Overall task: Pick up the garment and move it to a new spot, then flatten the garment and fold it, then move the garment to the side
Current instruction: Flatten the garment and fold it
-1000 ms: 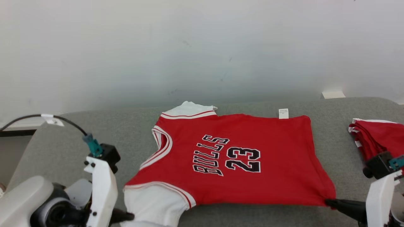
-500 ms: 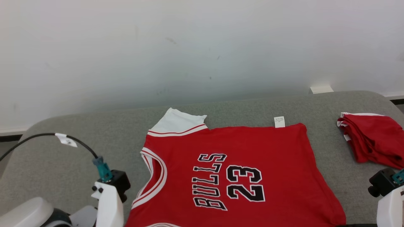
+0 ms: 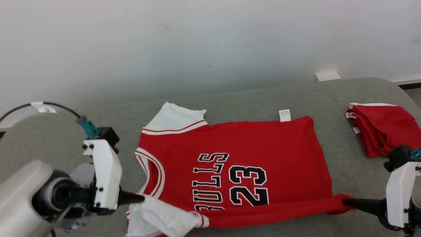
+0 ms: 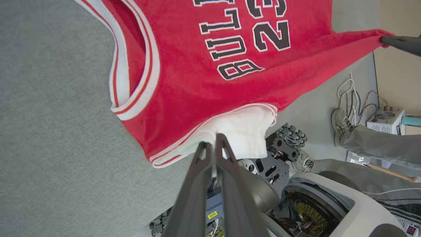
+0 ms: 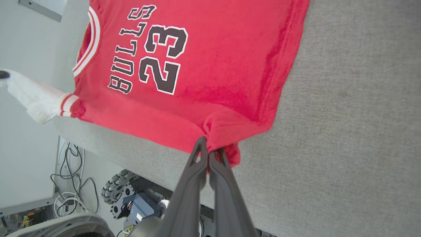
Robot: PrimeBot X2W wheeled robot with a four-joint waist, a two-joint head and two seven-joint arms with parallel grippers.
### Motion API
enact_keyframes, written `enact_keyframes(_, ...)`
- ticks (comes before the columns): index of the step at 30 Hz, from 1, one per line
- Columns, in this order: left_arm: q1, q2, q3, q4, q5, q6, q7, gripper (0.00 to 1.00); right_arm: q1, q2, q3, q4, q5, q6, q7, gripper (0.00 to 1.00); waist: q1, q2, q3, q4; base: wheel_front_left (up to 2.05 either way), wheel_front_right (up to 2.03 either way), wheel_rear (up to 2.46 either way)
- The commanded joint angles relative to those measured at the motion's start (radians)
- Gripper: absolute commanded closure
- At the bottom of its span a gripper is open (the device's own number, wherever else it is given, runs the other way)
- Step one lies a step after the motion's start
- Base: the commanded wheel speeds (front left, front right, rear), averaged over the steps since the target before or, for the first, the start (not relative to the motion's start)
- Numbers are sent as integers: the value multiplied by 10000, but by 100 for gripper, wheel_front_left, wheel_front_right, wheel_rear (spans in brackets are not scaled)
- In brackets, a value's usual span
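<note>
Jersey [image 3: 236, 154] strung between grippers, near edge raised off grey table [image 3: 263, 95], rest lying flat. Left gripper [image 3: 139, 198] clamped on white sleeve [image 3: 158, 215], right gripper [image 3: 347, 202] pinching hem corner [image 3: 335, 204]. Folded red pile [image 3: 381, 128] near right gripper; bare table beside left one.

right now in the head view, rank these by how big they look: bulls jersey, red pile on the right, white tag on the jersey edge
1. bulls jersey
2. red pile
3. white tag
</note>
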Motion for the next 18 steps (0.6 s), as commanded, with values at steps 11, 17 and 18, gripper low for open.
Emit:
enact_keyframes(11, -1490, -1637, 75, 3540, 759, -466, -1014, 100, -797, 1737, -220, 2338, 428, -20, 247, 80, 0, -1, 826, -399, 0, 0, 0)
enact_keyframes(17, -2024, -2334, -74, 5144, 1191, -868, -1650, 0, -1116, 2604, -206, 3397, 183, -20, 279, 0, 0, -1, 963, -483, 0, 0, 0)
enact_keyframes(18, -2100, -2427, -55, 5334, 1280, -959, -1858, 0, -1136, 2682, -234, 3524, 136, -20, 180, 0, 0, -1, 943, -480, 0, 0, 0)
